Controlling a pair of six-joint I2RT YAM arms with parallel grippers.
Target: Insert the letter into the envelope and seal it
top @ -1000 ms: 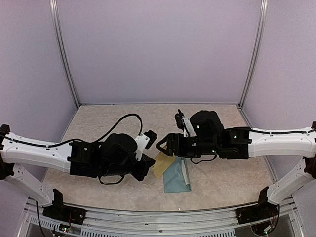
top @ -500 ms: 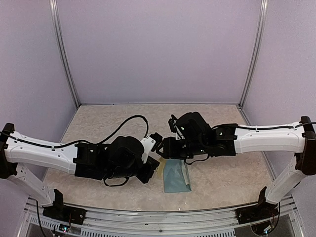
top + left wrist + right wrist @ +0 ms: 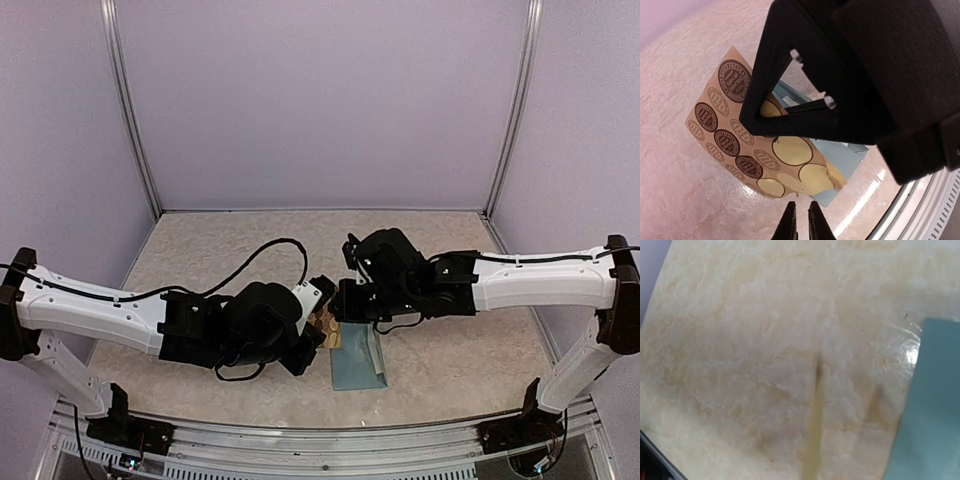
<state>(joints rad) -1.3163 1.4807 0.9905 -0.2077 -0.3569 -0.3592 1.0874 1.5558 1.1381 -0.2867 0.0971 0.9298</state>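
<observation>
So count-wise: two arms, two claws, one envelope, one sticker sheet, all over a beige marbled table (image 3: 220,250). Going left to right, the left arm (image 3: 100,310) reaches in toward the middle, and its left gripper (image 3: 801,220) has its tips barely parted with nothing between them, sitting just below the sheet's lower edge. Next is the yellow-tan sticker sheet (image 3: 735,140), held up off the table at a tilt. I can count at least four dark brown round stickers on it, plus several peeled blank circles. The right gripper (image 3: 752,120) is the one clamped shut on that sheet. The teal-blue envelope (image 3: 355,365) lies flat near the middle of the table, toward the near edge, under and just right of the sheet. Its long axis runs near-to-far, its far end beneath the right claw. The right arm (image 3: 540,280) comes in from the right.
</observation>
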